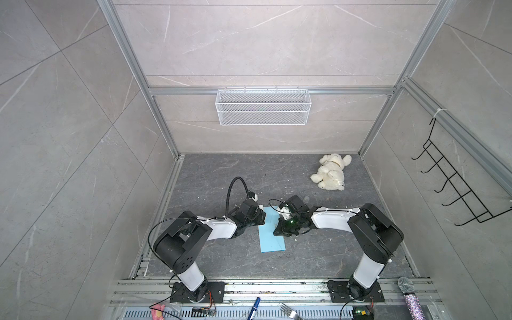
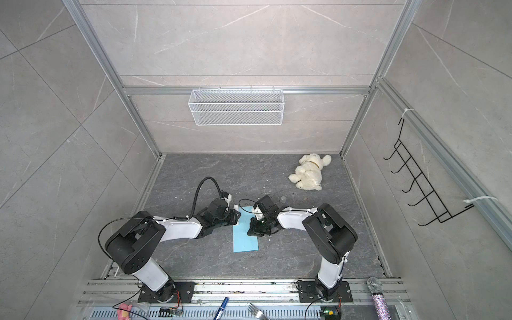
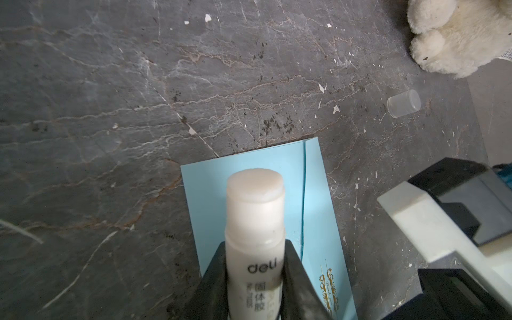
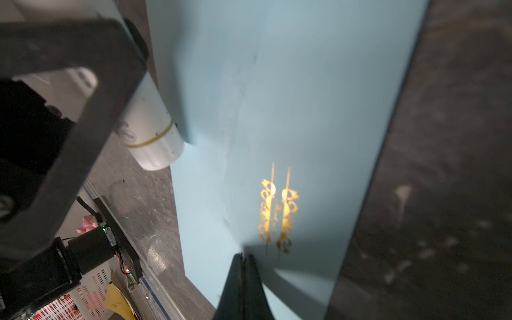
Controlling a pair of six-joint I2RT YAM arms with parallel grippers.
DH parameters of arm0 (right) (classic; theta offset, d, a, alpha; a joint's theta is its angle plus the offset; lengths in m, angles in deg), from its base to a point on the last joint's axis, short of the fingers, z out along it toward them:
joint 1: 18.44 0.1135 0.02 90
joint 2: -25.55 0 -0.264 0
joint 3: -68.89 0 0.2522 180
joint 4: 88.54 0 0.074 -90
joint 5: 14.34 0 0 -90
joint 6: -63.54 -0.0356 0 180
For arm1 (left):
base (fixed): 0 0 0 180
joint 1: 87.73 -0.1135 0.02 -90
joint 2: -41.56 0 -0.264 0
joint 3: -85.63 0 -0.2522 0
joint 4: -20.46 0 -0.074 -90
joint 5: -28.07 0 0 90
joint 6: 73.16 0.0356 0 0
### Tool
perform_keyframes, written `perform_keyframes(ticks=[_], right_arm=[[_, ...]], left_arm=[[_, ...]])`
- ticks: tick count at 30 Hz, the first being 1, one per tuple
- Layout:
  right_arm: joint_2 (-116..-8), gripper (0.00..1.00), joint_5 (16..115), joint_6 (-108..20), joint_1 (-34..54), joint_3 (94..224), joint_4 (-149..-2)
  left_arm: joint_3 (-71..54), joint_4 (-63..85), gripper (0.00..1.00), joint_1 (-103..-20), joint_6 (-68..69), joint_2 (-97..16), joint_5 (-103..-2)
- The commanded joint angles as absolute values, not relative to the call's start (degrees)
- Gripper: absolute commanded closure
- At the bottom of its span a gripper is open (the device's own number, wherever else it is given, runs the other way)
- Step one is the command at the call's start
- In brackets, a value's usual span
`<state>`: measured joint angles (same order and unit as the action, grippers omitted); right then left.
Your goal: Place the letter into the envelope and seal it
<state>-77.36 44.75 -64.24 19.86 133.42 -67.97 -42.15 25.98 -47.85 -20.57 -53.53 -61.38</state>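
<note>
The light blue envelope point(image 1: 273, 239) point(image 2: 245, 243) lies flat on the dark table between my two arms, with a small gold print on it point(image 4: 278, 210). The letter does not show in any view. My left gripper point(image 3: 255, 243) point(image 1: 260, 217) is shut on an uncapped white glue stick point(image 3: 255, 210) point(image 4: 151, 135), whose tip hangs over the envelope's point(image 3: 313, 194) far end. My right gripper point(image 4: 243, 256) point(image 1: 277, 232) point(image 2: 250, 233) is shut with nothing in it. Its tips rest against the envelope point(image 4: 304, 110) beside the gold print.
The glue stick's clear cap point(image 3: 404, 104) point(image 1: 306, 199) lies just beyond the envelope. A white plush toy point(image 1: 331, 171) point(image 2: 309, 173) lies at the back right. A wire basket point(image 1: 263, 106) hangs on the rear wall. A microphone point(image 1: 410, 296), fork point(image 1: 289, 311) and marker point(image 1: 256, 304) sit at the front rail.
</note>
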Motion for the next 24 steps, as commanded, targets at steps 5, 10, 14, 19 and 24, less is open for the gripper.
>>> perform_keyframes(ticks=[5,10,14,19,24], right_arm=[[-82.3,1.00,48.8,-64.8,20.1,136.3,-66.8],[-83.1,1.00,48.9,-64.7,20.0,137.1,-67.0],[-83.7,1.00,49.0,-64.4,19.4,138.1,-66.9],[-84.9,1.00,48.6,-63.8,17.6,139.9,-67.1],[-87.6,1.00,47.7,-62.7,15.1,142.5,-66.6]], left_arm=[[-41.8,25.6,1.00,-47.6,-20.3,-54.1,-61.9],[-42.0,25.6,1.00,-47.6,-20.2,-53.8,-62.2],[-42.0,25.6,1.00,-47.6,-20.1,-53.9,-62.1],[-42.0,25.6,1.00,-47.6,-20.2,-54.0,-62.2],[-42.1,25.5,1.00,-47.6,-20.1,-53.9,-62.3]])
